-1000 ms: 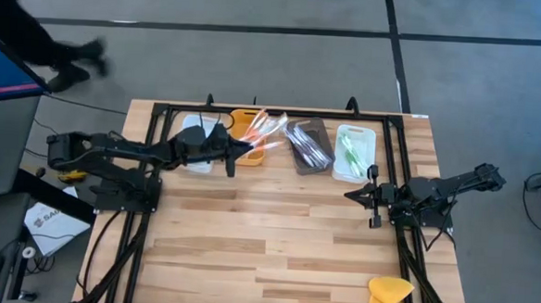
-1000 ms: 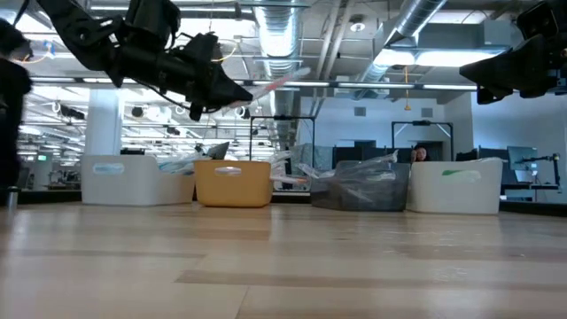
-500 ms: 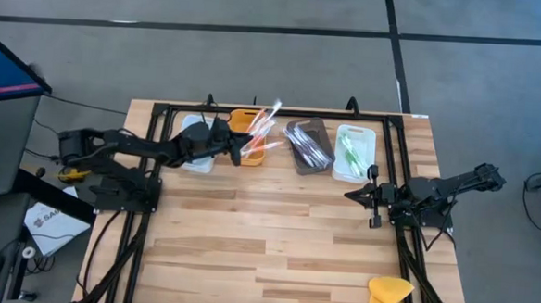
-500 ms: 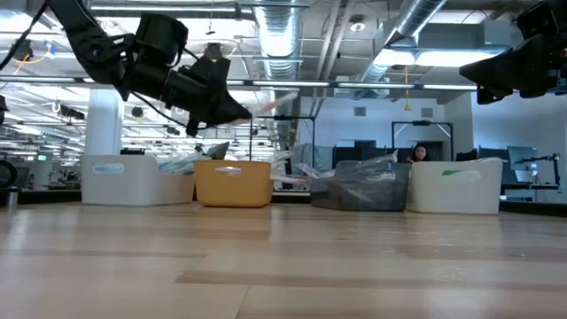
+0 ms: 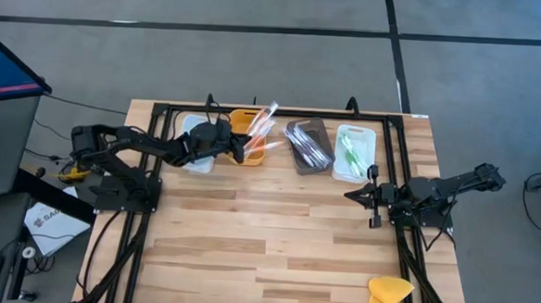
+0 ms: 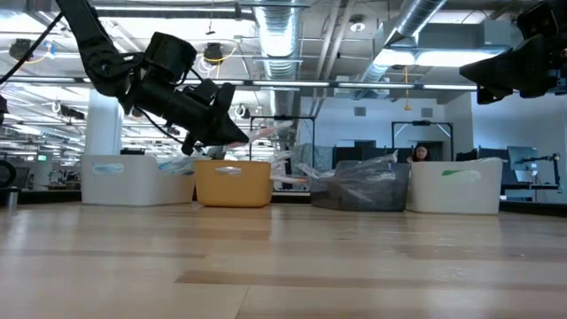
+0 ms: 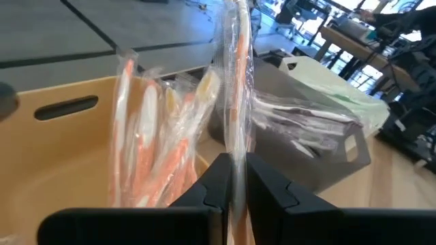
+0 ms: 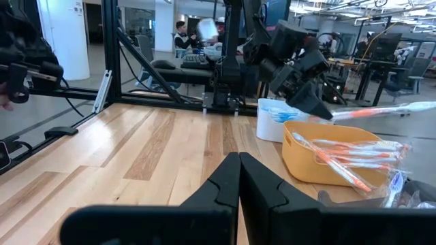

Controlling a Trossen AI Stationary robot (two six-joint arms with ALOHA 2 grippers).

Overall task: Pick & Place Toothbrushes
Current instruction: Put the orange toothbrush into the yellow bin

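Left hand (image 5: 237, 149) pinches a toothbrush (image 5: 263, 122) pointing outward over the orange tray (image 5: 244, 122)

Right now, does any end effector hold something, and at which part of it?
The left end effector holds one wrapped orange toothbrush by its lower end, above the orange tray. The right end effector is shut and holds nothing.

Four small trays line the far edge of a wooden table (image 5: 275, 235): one white tray (image 5: 195, 134) at far left, one orange tray (image 5: 245, 124), one dark grey tray (image 5: 308, 146), and a second white tray (image 5: 354, 152) at right. Each holds a bundle of wrapped toothbrushes (image 5: 261, 146) too tangled to count. One wrapped toothbrush (image 5: 267, 119) sits apart, above the orange tray. One yellow lump (image 5: 389, 298) lies near right. Two robot arms stand at the table.
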